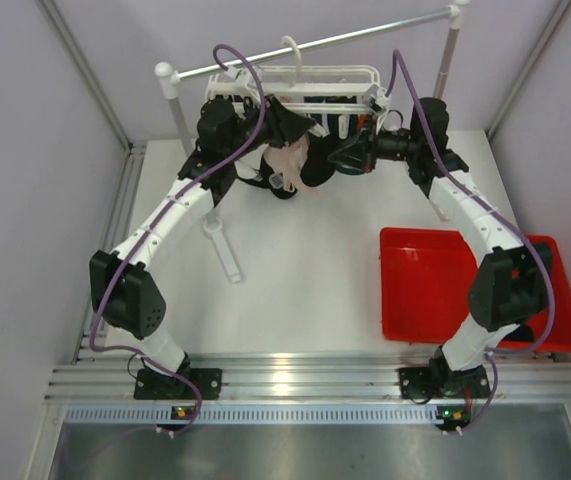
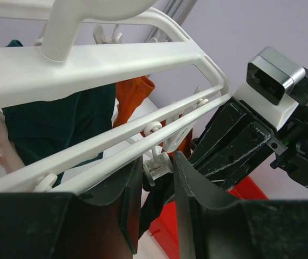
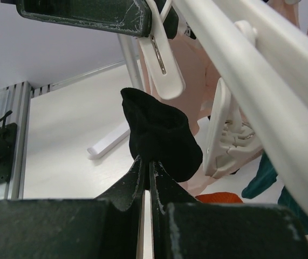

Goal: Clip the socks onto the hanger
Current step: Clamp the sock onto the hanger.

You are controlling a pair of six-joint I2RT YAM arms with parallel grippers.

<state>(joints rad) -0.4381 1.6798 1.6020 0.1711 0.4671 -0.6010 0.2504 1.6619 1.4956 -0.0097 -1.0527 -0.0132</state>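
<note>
Right gripper (image 3: 146, 162) pinched black sock (image 3: 162, 137), held up beneath hanger (image 2: 89, 59). Left gripper (image 2: 158, 162) squeezed a clip (image 3: 163, 67), likely opening it for the sock.

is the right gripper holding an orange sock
No, the right wrist view shows the right gripper shut on a black sock, pinched between its fingers just below a white clip.
</note>
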